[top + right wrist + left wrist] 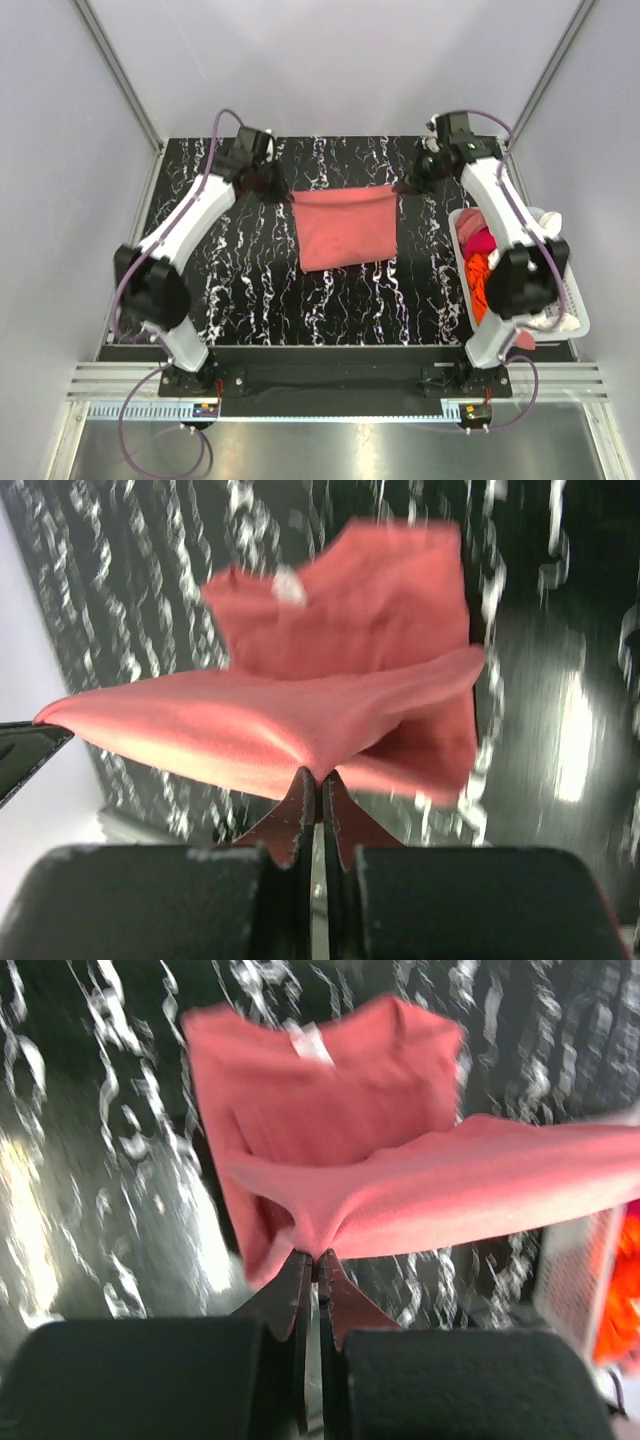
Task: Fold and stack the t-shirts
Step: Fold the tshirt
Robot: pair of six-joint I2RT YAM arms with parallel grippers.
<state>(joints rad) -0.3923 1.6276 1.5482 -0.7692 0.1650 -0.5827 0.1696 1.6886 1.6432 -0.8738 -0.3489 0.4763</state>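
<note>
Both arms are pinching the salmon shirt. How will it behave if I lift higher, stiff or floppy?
Probably very floppy: the salmon shirt droops between the left gripper and right gripper and folds over itself. Likely light, as two small corner pinches carry it. It may slip if tugged, since little cloth sits in each pinch.

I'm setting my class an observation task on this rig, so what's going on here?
Both arms are handling one salmon-pink cloth t-shirt. The left arm and the right arm each have jaws shut on a corner of its far edge. They hold that edge taut between them above the black white-veined table, seemingly mid-fold. Other bunched shirts, orange and red among them, sit in the white slatted plastic basket on the right. Nothing is stacked yet.
</note>
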